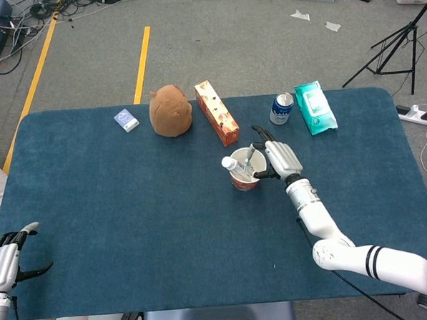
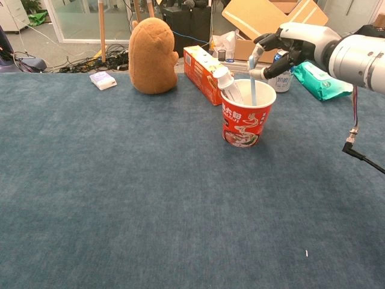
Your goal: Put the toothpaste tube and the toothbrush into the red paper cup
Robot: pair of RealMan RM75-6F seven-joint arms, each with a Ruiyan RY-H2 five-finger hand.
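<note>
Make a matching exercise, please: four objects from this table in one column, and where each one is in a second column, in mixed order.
Things:
1. white toothpaste tube
2. brown plush toy
3. blue and white drink can
4. small white and blue packet

Places:
A. left of the plush toy, far side of the table
B. leaning inside the red paper cup
C. beside the teal wipes pack
D. left of the orange carton

Pairs: 1-B, 2-D, 3-C, 4-A

Grey carpet floor (image 1: pixel 215 45) with yellow tape lines (image 1: pixel 142 63), cable tangle (image 1: pixel 44 10) far corner, tripod legs (image 1: pixel 390 50), cardboard boxes (image 2: pixel 271 24) behind blue-covered table (image 1: pixel 94 209).
</note>
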